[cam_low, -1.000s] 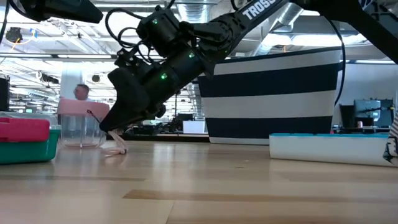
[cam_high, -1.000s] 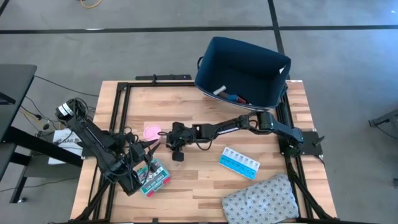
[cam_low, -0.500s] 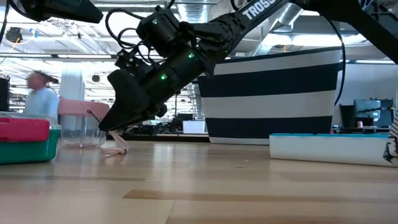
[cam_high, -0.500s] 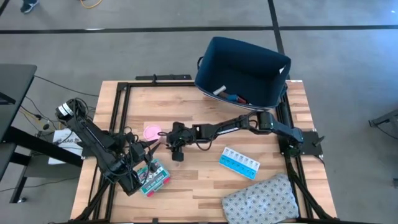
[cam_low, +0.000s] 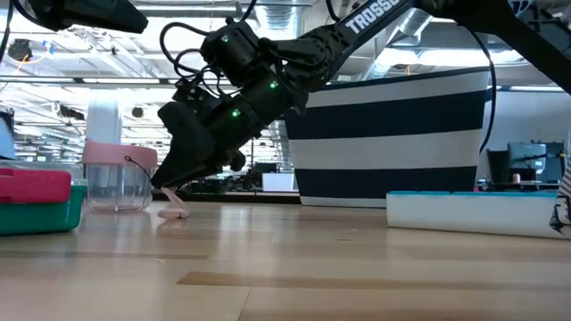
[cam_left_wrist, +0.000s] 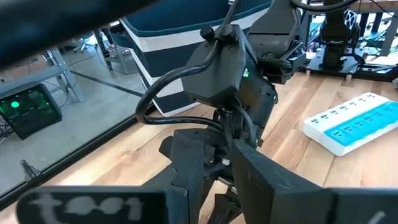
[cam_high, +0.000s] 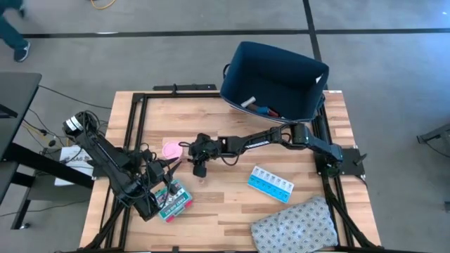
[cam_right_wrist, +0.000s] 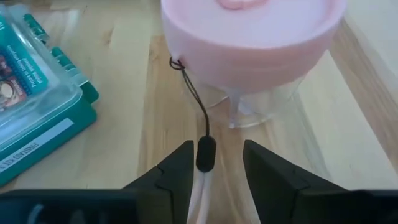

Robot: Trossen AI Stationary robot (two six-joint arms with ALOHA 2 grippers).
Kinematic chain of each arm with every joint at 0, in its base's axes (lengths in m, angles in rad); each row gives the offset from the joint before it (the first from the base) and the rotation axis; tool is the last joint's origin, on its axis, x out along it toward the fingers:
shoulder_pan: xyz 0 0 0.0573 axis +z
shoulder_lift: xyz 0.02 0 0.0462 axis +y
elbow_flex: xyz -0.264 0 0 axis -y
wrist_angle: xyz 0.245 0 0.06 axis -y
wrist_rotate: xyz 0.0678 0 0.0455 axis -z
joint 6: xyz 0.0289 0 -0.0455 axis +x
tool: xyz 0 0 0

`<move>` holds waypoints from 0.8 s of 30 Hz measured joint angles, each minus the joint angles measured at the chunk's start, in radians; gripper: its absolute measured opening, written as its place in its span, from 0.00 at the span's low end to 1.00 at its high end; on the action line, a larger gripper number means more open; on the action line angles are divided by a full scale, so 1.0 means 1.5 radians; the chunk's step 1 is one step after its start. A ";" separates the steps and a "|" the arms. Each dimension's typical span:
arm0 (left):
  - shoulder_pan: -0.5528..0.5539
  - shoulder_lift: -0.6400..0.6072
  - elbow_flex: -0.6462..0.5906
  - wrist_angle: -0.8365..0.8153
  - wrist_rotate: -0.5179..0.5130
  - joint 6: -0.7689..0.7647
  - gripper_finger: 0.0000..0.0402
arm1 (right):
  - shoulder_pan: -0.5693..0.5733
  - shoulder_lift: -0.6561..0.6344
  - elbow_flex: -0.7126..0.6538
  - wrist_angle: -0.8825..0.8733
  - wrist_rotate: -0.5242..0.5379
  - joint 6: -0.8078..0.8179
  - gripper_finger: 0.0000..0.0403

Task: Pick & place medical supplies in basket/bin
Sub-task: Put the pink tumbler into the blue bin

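The pink round roll (cam_high: 171, 148), a clear round holder with a pink top (cam_right_wrist: 249, 43), stands on the table left of centre. A thin black cord with a toggle (cam_right_wrist: 205, 154) hangs from it. My right gripper (cam_right_wrist: 217, 168) is low over the table just right of the roll, open, with a finger on either side of the cord. A green-red flat box (cam_high: 174, 199) lies near the front left, beside my left gripper (cam_high: 151, 204). The light-blue pill organiser (cam_high: 271, 184) lies flat to the right. The navy bin (cam_high: 309, 84) stands at the back.
A grey patterned cloth (cam_high: 295, 225) lies at the front right corner. A few small items (cam_high: 256, 107) lie in the bin. Bare wood (cam_high: 225, 204) stretches between the box and the organiser. Black frame rails (cam_high: 137, 119) run along the table's edges.
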 joint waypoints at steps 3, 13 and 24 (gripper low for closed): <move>0.000 0.000 0.000 0.000 0.000 0.000 0.18 | 0.003 0.000 0.000 -0.001 0.000 0.000 0.31; 0.000 0.000 0.000 0.000 0.000 0.000 0.18 | 0.003 0.000 0.000 0.007 0.000 0.004 0.34; 0.000 0.000 0.000 0.000 -0.001 0.001 0.18 | -0.003 0.001 0.000 0.007 0.000 0.006 0.38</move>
